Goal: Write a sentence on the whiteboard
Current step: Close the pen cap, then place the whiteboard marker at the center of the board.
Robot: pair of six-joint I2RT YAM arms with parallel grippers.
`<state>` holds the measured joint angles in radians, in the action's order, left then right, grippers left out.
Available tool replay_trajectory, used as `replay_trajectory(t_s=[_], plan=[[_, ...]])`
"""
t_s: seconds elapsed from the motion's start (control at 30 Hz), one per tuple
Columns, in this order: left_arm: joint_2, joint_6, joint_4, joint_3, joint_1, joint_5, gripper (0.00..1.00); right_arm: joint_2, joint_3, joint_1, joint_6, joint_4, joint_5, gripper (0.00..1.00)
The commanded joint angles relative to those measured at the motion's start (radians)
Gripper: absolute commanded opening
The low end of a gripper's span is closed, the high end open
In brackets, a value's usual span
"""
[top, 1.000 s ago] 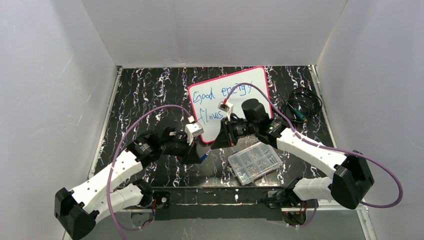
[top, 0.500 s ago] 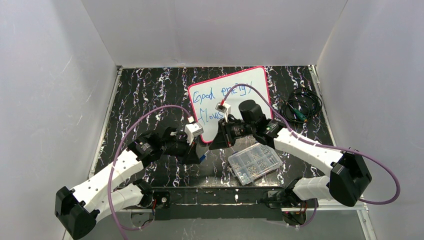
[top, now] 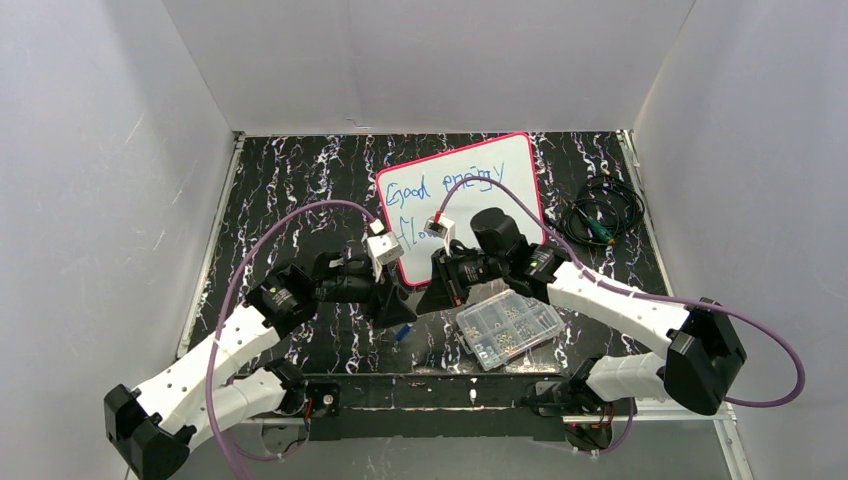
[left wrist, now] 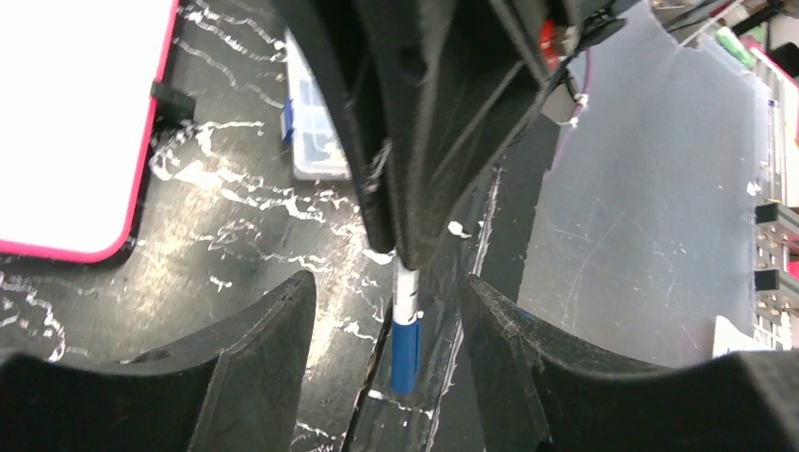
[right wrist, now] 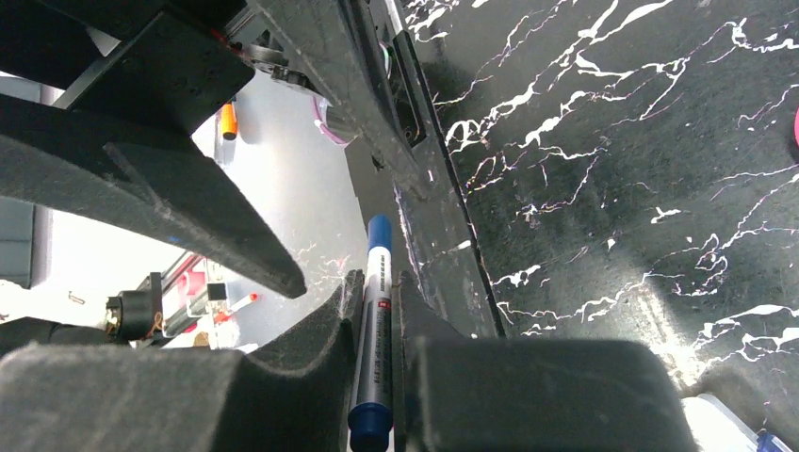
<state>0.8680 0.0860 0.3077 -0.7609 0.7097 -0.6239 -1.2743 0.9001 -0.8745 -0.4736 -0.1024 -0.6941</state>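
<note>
The whiteboard (top: 490, 205) lies at the back middle of the table, its near corner (left wrist: 75, 122) showing in the left wrist view. The sentence (top: 445, 182) is blue handwriting; its second line is partly hidden behind the arms. My right gripper (top: 432, 298) (right wrist: 377, 282) is shut on a white marker (right wrist: 374, 348) with a blue cap (left wrist: 405, 353). That capped end pokes out toward the table's near edge (top: 402, 330). My left gripper (top: 392, 300) (left wrist: 388, 297) is open, its fingers either side of the cap without touching it.
A clear compartmented parts box (top: 508, 328) sits just right of the grippers near the front edge. Coiled cables (top: 600, 220) lie at the back right. White walls close in the table on three sides.
My left gripper has opened, let go of the marker's capped end and risen a little. The right gripper keeps the marker and has shifted slightly toward the table's near edge.
</note>
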Motion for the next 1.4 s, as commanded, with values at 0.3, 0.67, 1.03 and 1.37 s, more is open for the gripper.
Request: replay_trajectory(t_s=[0.3, 0.67, 1.03, 1.37], plan=[[0.096, -0.003, -0.007, -0.035, -0.001, -0.211, 0.60, 0.058, 0.027, 0.019, 0.001, 0.006, -0.023, 0.01], [0.162, 0.031, -0.003, -0.058, -0.001, -0.170, 0.00, 0.068, 0.048, 0.036, 0.034, -0.038, 0.073, 0.28], [0.117, 0.113, 0.119, -0.003, -0.163, 0.147, 0.00, 0.249, -0.034, 0.306, 0.089, -0.138, 0.370, 0.99], [0.192, 0.217, 0.161, -0.025, -0.468, 0.321, 0.10, 0.362, -0.145, 0.626, 0.170, -0.152, 0.677, 0.99]])
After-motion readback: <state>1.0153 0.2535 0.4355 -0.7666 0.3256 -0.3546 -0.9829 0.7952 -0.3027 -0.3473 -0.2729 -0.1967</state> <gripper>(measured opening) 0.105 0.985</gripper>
